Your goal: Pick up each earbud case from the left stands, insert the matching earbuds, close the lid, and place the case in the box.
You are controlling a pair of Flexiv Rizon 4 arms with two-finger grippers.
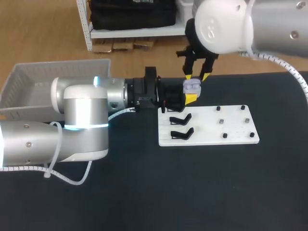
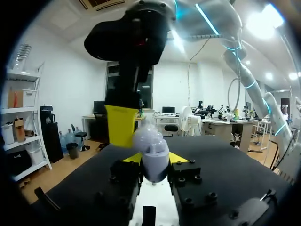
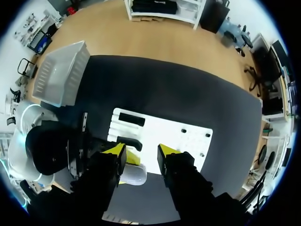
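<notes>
A pale lavender earbud case [image 1: 192, 86] is held above the far left corner of the white board [image 1: 231, 130]. My left gripper [image 1: 191, 97] is shut on it from both sides. In the left wrist view the case [image 2: 153, 157] stands upright between the yellow tips of my left gripper [image 2: 156, 160]. My right gripper [image 1: 197, 77] hangs open just over and behind the case, with one yellow finger [image 2: 121, 125] showing ahead of it. From the right wrist the case [image 3: 134, 176] shows between the two fingers of the right gripper [image 3: 141, 151], close to the left one. Whether the lid is open I cannot tell.
Three black stands [image 1: 180, 118] [image 1: 182, 134] sit on the board's left part, the nearer two bare. Small black pegs [image 1: 224, 136] dot its right part. A white slatted box [image 1: 48, 82] stands at the table's far left, behind my left arm.
</notes>
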